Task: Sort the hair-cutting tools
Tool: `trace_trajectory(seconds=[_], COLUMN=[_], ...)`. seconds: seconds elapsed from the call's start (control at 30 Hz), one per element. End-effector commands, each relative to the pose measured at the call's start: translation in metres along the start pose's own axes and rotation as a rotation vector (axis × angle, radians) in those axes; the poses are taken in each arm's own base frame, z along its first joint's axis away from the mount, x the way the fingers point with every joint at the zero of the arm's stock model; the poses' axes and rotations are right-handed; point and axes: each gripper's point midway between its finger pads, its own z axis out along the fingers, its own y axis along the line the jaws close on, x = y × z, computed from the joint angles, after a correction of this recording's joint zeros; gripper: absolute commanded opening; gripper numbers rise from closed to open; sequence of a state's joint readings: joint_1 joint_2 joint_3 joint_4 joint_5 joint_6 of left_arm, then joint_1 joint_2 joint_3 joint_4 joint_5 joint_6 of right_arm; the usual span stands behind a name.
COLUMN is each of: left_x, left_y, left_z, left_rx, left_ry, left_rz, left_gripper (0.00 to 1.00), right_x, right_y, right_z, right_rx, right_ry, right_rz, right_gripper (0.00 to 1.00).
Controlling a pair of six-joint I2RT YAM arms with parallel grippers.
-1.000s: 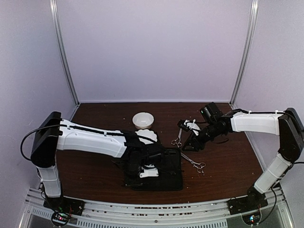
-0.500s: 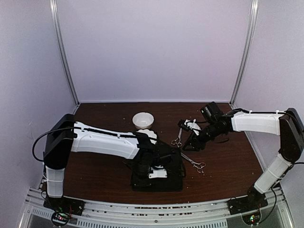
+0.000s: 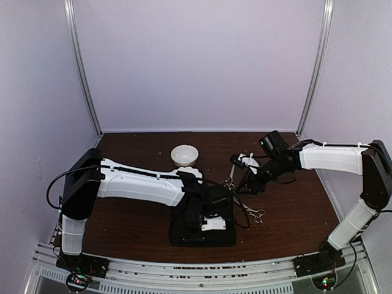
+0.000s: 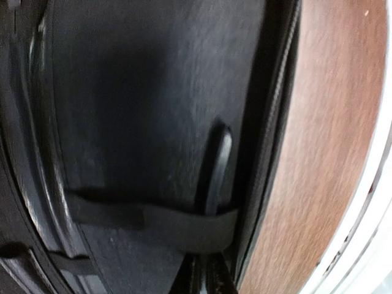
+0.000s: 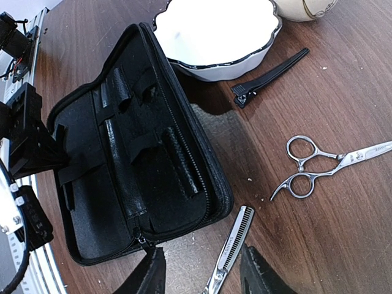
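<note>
The dark brown wooden desk [image 3: 122, 228] carries a flat black zip-up fabric case [image 5: 86, 153], lying open near its front edge. The left tool [image 3: 201, 222] reaches down into the case, fingers pressed together; whether they pinch anything is unclear in the blurred close view. A white scalloped bowl [image 5: 214, 24] with a dark rim sits just beyond the case. The right tool [image 5: 202, 257] hovers, spread, either side of the slim silver toothed scissors [image 5: 236, 236] lying on the desk beside the case. The silver ring-handled scissors [image 5: 309, 168] lie nearby, apart. A thin black clip [image 5: 269, 75] lies just beside the bowl, and a thin black stick [image 4: 219, 162] is tucked under an elastic strap [image 4: 184, 223] inside the case
</note>
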State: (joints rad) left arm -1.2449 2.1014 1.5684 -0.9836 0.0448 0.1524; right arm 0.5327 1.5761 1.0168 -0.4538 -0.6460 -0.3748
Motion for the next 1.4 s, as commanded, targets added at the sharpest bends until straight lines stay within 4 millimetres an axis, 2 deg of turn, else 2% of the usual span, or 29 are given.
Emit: trace_trajectory(seconds=[0.0,0.1,0.17,0.27,0.4,0.53,0.7,0.8,1.0,1.37], left_x=[-0.021,-0.015,-0.014,-0.006,0.008,0.025,0.049,0.051,0.039,0.02], left_y=[-0.004,0.003,0.003,0.003,0.001,0.002,-0.002,-0.002,0.002,0.007], left_z=[0.005,0.002,-0.006,-0.021,-0.045,-0.057,-0.036,-0.023,-0.011,-0.006], left_rx=[0.02,-0.026,-0.041,-0.057,-0.086,-0.119,-0.097,-0.096,-0.1,-0.103], left_ry=[-0.073,-0.066,-0.084,-0.103,-0.132,-0.142,-0.073,-0.06,-0.091,-0.102], left_rz=[0.009,-0.016,-0.026,-0.04,-0.073,-0.113,-0.147,-0.153,-0.163,-0.114], left_gripper=[0.09,0.27,0.34,0.41,0.43,0.4,0.19,0.11,0.1,0.14], right_x=[-0.012,-0.012,-0.012,-0.011,-0.014,-0.015,-0.015,-0.014,-0.012,-0.012], right_y=[0.0,0.0,0.0,0.0,0.001,0.001,0.002,0.002,0.0,0.0], right_z=[-0.006,-0.006,-0.007,-0.006,-0.008,-0.01,-0.009,-0.009,-0.007,-0.011], right_rx=[0.022,0.021,0.022,0.018,0.018,0.022,0.015,0.014,0.018,0.038], right_ry=[-0.019,-0.018,-0.018,-0.014,-0.022,-0.026,-0.026,-0.024,-0.014,-0.015], right_rz=[-0.033,-0.034,-0.035,-0.032,-0.038,-0.044,-0.042,-0.041,-0.037,-0.051], right_gripper=[0.44,0.44,0.44,0.44,0.44,0.44,0.44,0.44,0.44,0.44])
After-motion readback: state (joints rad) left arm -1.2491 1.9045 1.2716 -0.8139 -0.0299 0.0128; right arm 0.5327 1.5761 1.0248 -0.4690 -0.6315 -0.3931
